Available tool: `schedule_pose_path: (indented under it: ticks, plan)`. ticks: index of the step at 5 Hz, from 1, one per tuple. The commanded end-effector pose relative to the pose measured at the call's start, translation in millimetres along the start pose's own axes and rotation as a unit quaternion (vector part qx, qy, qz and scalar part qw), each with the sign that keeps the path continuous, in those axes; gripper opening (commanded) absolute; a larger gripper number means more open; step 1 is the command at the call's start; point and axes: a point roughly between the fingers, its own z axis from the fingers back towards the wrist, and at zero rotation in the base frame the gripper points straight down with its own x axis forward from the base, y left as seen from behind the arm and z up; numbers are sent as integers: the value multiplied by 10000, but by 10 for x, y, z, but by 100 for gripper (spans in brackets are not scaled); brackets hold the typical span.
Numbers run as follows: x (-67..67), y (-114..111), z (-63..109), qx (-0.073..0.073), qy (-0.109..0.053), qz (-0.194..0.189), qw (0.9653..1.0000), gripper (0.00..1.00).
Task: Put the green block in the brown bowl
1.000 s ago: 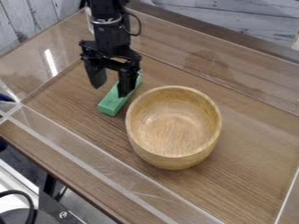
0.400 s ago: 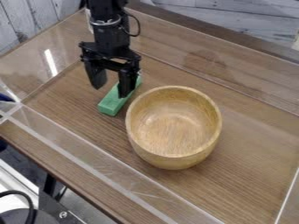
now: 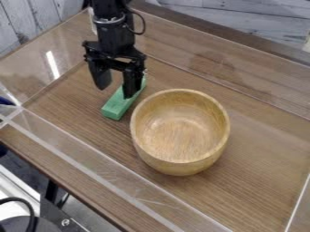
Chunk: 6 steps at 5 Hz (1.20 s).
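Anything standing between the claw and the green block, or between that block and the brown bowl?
Nothing visible between claw and green block. On the way to the brown bowl, only its own raised rim.

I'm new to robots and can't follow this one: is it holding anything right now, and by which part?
Nothing is held: the gripper is open, and the green block lies on the table.
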Motion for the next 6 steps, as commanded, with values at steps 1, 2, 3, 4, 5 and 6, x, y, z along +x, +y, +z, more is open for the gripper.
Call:
schedule_pose_path:
  ticks: [1,2,3,4,5,6]
  plan:
    - [89,47,136,71,-290,42,9995,100]
    - [115,45,24,139,-181,41,9997,100]
    - [136,44,-45,176,-125,47,9998,100]
    - [156,48,-95,195,-88,64,9997,100]
    - [170,48,-109,201,-85,78,9997,100]
    - [182,48,-115,202,-88,90,9997,100]
